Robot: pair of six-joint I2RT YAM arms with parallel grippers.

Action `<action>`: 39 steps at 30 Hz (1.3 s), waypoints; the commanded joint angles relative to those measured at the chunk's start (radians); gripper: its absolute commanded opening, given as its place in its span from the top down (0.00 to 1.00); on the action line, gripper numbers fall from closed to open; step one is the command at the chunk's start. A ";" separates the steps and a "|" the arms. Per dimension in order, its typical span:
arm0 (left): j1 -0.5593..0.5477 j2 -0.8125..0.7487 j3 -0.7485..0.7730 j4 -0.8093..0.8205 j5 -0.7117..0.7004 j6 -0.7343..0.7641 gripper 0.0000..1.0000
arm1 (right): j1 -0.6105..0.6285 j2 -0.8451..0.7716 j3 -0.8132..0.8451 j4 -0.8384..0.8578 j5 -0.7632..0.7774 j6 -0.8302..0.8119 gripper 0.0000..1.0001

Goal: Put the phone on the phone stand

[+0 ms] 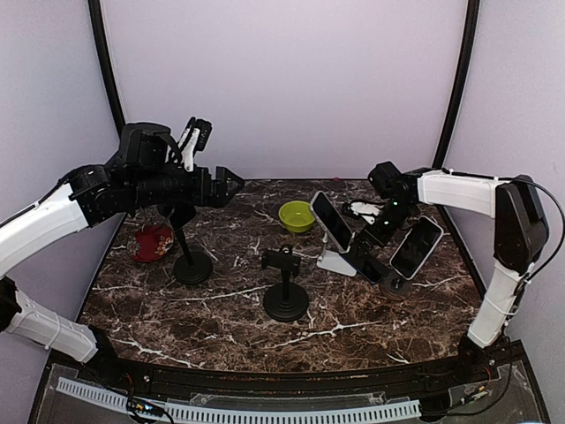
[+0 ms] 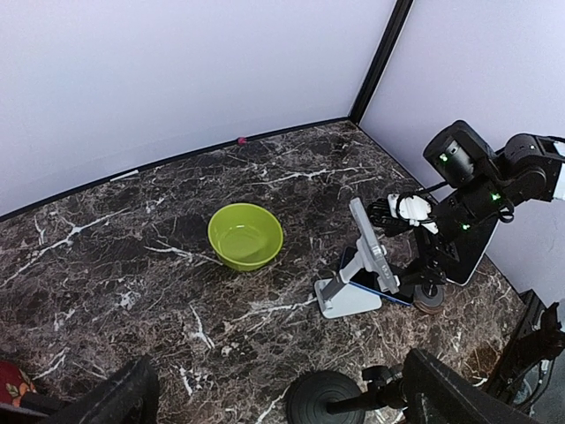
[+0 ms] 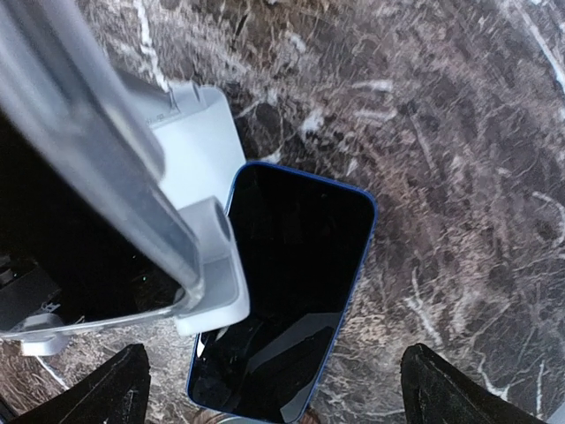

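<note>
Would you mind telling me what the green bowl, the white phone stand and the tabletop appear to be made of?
Green bowl: likely plastic, smooth, soft sheen. White phone stand: probably matte plastic or painted metal. Tabletop: dark marble look with white veins, possibly printed laminate.

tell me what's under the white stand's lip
A blue-edged phone, dark screen up, flat on the table. The white stand hides part of its left edge; contact can't be told.

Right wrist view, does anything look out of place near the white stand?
Yes. A blue-edged phone lies flat on the table beside the white stand instead of being propped up. That stand already holds another phone, while the black stand in the middle sits empty.
</note>
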 commanded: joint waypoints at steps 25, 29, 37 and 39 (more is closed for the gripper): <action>-0.002 -0.019 -0.042 0.015 -0.008 0.003 0.01 | 0.014 0.212 0.027 -0.048 0.031 0.080 0.11; -0.002 -0.018 -0.044 0.014 -0.001 0.003 0.01 | 0.009 0.214 0.044 -0.057 0.024 0.094 0.21; -0.002 -0.017 -0.057 0.027 0.002 0.000 0.01 | -0.053 0.197 0.103 -0.058 0.000 0.147 0.35; -0.002 -0.014 -0.056 0.030 0.007 -0.002 0.01 | -0.069 0.194 0.119 -0.051 -0.001 0.158 0.38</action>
